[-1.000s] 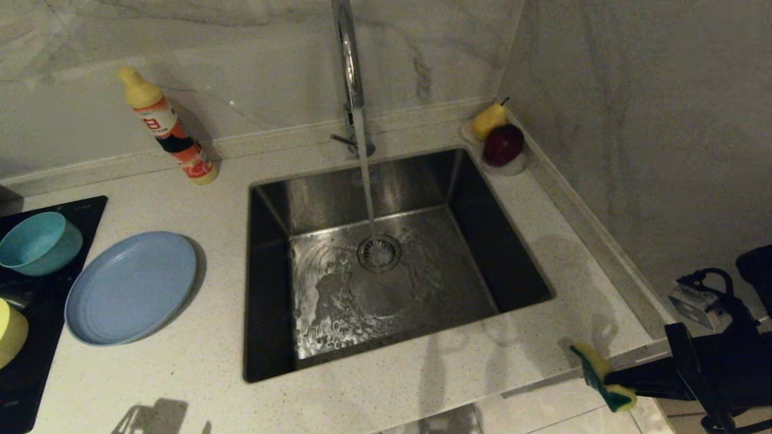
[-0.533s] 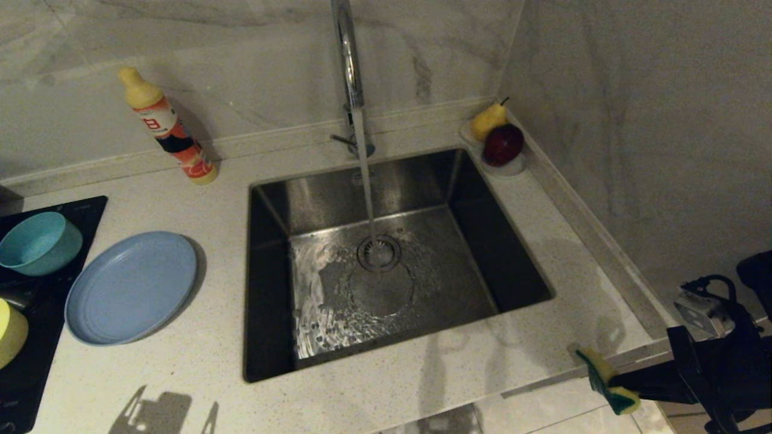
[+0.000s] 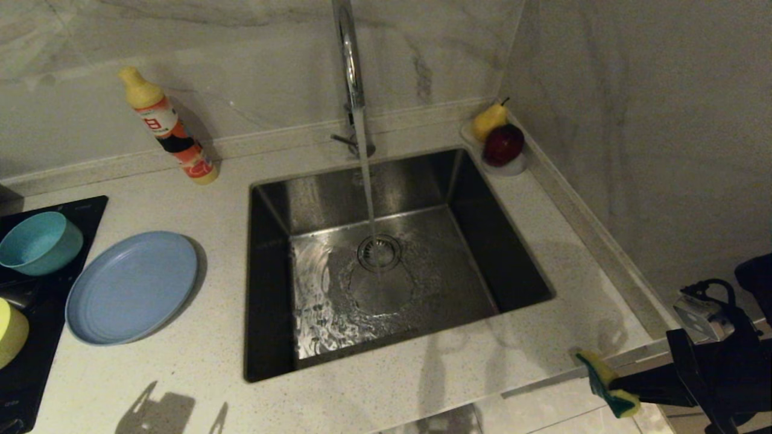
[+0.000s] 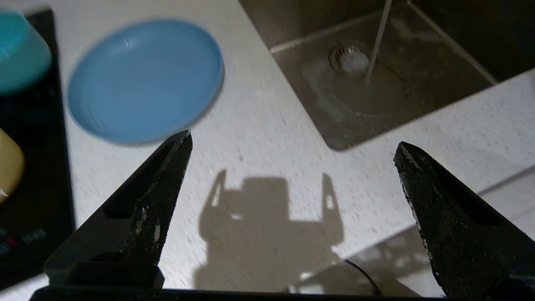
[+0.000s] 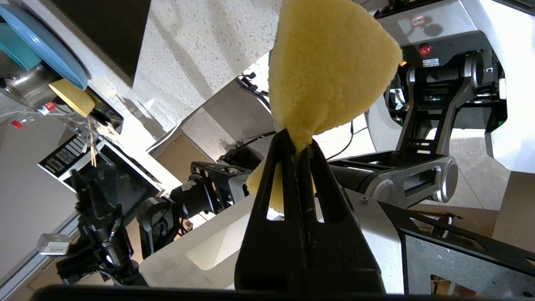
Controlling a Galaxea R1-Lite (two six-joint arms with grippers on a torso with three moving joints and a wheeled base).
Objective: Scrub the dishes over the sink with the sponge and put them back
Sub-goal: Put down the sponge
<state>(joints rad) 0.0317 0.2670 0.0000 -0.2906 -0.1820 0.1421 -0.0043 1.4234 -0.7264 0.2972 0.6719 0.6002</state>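
Head view: the sponge (image 3: 606, 384) is kept pinched in the right gripper (image 3: 615, 386) off the bench (image 3: 386, 392) corner, ready for scrubbing. The left gripper (image 4: 292, 144) is spread wide, empty, near the blue plate (image 3: 131, 287), likely to be lifted first.

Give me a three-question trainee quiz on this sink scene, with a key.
1. True or false: the right end effector is shut on the sponge.
2. Which dish lies on the counter nearest the sink? A. teal bowl B. blue plate C. yellow bowl
3. Fill in: the left end effector hangs over the counter with its jaws ____.

Key: 1 true; 2 B; 3 open.
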